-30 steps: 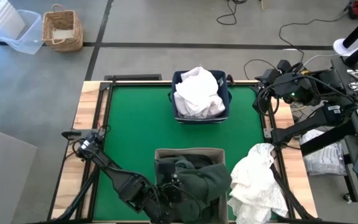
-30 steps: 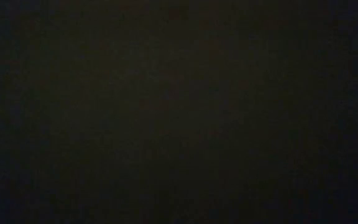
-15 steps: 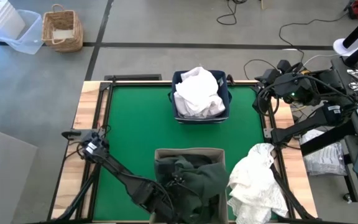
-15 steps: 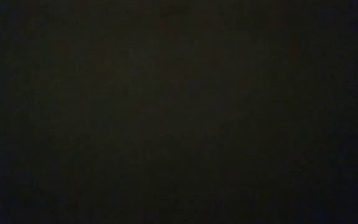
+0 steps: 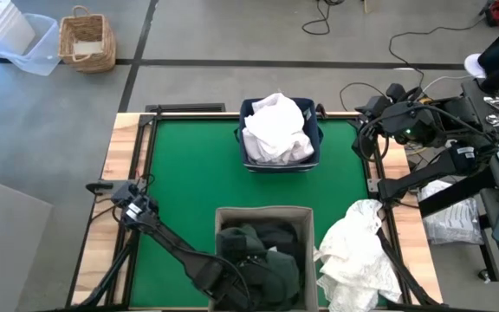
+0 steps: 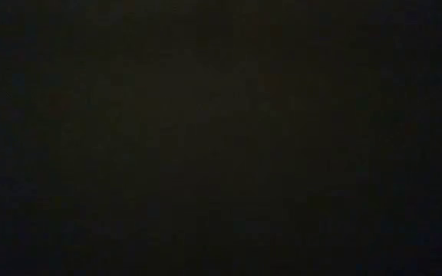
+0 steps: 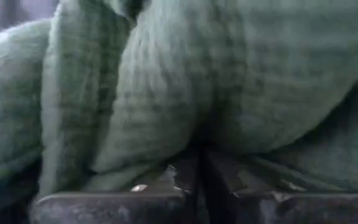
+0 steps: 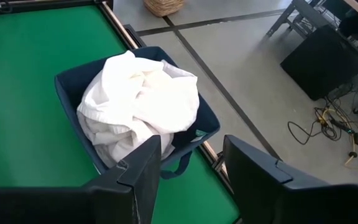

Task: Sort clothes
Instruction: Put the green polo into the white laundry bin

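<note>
Since the earlier frame your left arm had lowered into the beige fabric bin [image 5: 230,216], and the dark green garment [image 5: 271,260] that had spilled over the bin's right rim now sat tucked inside it. You had two bins: that boxy beige one near you and a navy fabric bin [image 5: 316,130] at the far side, heaped with crumpled white clothes [image 5: 275,128]. One more wrinkly white garment [image 5: 355,253] lay loose on the green table [image 5: 189,173], partly cut off at the picture's edge. Your left gripper [image 7: 199,177] was pressed together, its fingertips buried in ribbed green knit. Your right gripper [image 8: 191,165] stood spread and empty to the right of the navy bin. The low view was black.
</note>
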